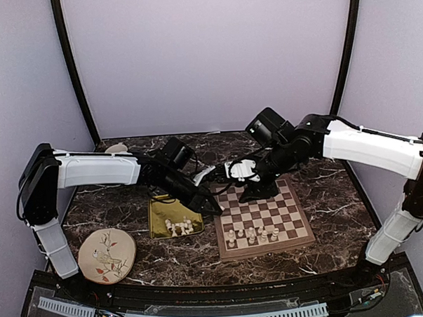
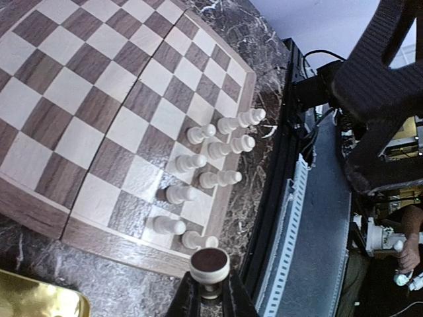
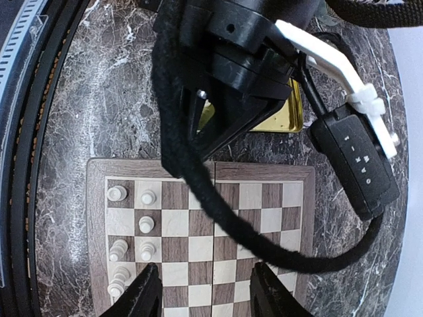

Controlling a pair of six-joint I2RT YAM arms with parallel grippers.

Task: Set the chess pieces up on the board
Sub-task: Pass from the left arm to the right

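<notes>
The wooden board lies right of centre, with several cream chess pieces in its two near rows. More pieces lie in the gold tray. My left gripper hovers at the board's left edge. In the left wrist view it is shut on one cream piece, whose dark felt base faces the camera, just off the board's frame beside the standing pieces. My right gripper is over the board's far half. In the right wrist view it is open and empty above the board and its pieces.
A shiny gold tray lies left of the board and shows in both wrist views. A round cream plate with a bird drawing sits at the near left. A small dish sits at the back left. The two arms nearly cross above the board's far left corner.
</notes>
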